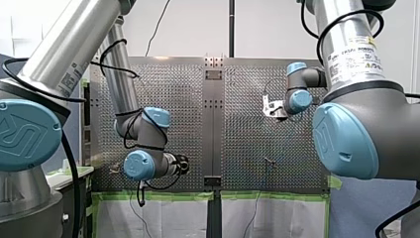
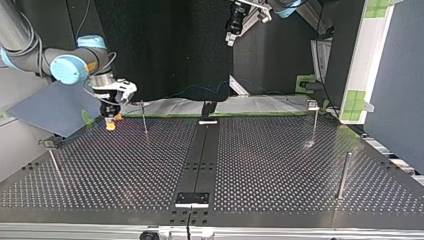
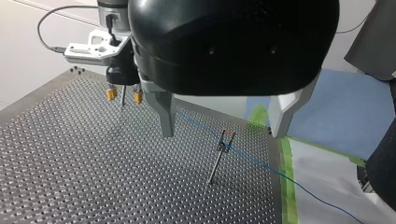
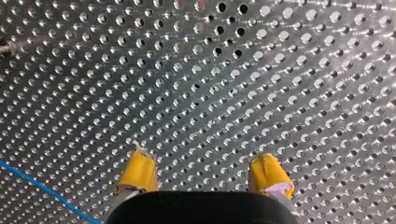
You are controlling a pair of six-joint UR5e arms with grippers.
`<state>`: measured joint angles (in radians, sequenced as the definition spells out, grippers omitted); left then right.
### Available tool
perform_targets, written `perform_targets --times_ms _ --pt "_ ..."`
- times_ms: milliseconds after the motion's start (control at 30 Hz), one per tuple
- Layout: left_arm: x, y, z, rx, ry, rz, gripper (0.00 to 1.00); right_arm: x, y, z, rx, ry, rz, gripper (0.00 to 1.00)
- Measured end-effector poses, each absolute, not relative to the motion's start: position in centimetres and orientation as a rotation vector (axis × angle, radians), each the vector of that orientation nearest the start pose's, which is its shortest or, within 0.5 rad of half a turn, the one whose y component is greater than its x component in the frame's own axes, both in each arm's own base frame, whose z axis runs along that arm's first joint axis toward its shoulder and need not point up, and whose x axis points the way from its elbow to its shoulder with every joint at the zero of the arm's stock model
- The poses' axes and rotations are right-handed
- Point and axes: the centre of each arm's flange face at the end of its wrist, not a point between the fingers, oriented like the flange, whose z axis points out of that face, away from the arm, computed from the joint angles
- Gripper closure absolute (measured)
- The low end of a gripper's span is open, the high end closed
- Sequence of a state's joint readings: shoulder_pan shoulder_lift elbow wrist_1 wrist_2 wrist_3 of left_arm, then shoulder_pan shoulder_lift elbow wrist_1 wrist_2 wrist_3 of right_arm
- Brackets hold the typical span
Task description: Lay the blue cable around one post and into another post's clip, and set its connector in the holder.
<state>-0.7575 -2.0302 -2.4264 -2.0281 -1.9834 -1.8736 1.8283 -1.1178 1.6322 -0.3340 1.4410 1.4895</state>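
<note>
Left wrist view shows the left arm's jaws released, the two metal fingers (image 3: 164, 114) spread wide above the perforated counter (image 3: 93, 177) with nothing between them. Beyond them the blue cable (image 3: 252, 161) runs in a straight line from behind one finger. It meets the clip (image 3: 227, 138) at the head of a thin post (image 3: 215, 164) and goes on over the green tape (image 3: 286, 186) at the counter's edge. Whether it sits inside the clip I cannot tell. Farther off hang the right arm's jaws, also released, yellow pads (image 3: 111, 94) apart and low over the counter. In the right wrist view those pads grasp nothing, and a stretch of the cable lies on the counter beside one of them. In the top view the right arm (image 2: 70, 67) comes in at the left, its jaws between the clip's post and another thin post (image 2: 144, 120).
</note>
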Motion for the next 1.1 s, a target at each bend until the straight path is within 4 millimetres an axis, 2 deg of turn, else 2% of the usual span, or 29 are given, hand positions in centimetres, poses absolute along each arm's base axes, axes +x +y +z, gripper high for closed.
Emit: perform_targets --times_ms 233,500,633,800,1100 --pt "20.0 -31.7 5.0 0.075 1.756 -0.457 0.01 30.7 -53.2 22.0 1.656 -1.084 1.354 0.00" --pt "21.9 -33.9 5.8 0.077 1.715 -0.555 0.01 31.9 -50.6 19.5 1.660 -1.095 1.373 0.00" --pt "22.6 -34.8 5.6 0.095 1.719 -0.579 0.01 32.2 -49.6 18.6 1.660 -1.087 1.381 0.00" --pt "23.2 -36.0 4.6 0.129 1.748 -0.596 0.01 32.4 -49.6 18.6 1.632 -1.064 1.404 0.00" --pt "24.1 -38.5 2.6 0.140 1.790 -0.669 0.01 32.4 -50.9 19.6 1.561 -1.017 1.450 0.00"
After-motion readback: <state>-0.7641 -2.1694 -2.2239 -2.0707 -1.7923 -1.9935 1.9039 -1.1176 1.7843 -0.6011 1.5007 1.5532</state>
